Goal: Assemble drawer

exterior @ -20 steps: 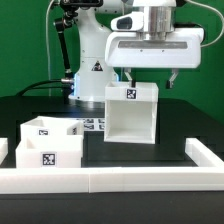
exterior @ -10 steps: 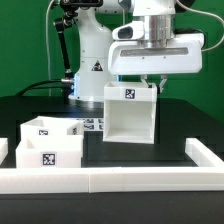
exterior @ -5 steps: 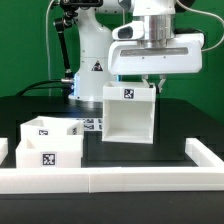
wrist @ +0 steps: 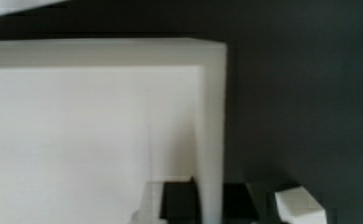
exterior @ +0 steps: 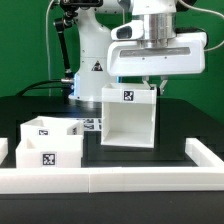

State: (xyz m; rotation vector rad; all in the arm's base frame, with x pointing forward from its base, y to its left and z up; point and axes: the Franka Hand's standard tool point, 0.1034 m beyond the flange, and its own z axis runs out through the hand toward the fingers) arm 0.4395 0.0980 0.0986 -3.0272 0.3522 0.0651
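Note:
The drawer housing (exterior: 128,118), a white cube with an open front and a tag on top, stands in the middle of the black table. My gripper (exterior: 151,86) is right above it, its fingers down over the top edge of the wall on the exterior view's right. In the wrist view the two dark fingers (wrist: 178,200) sit tight on either side of that thin white wall (wrist: 208,120), so my gripper (wrist: 210,200) is shut on it. Two small white trays (exterior: 42,130) (exterior: 45,155) sit at the exterior view's left.
A long low white rail (exterior: 110,180) runs along the table's front, with a side rail running back at the exterior view's right. The marker board (exterior: 92,125) lies between the trays and the housing. The arm's base (exterior: 95,50) stands behind.
The gripper came down and its fingers closed in on the housing's wall. In the last half second the housing has shifted slightly toward the exterior view's front.

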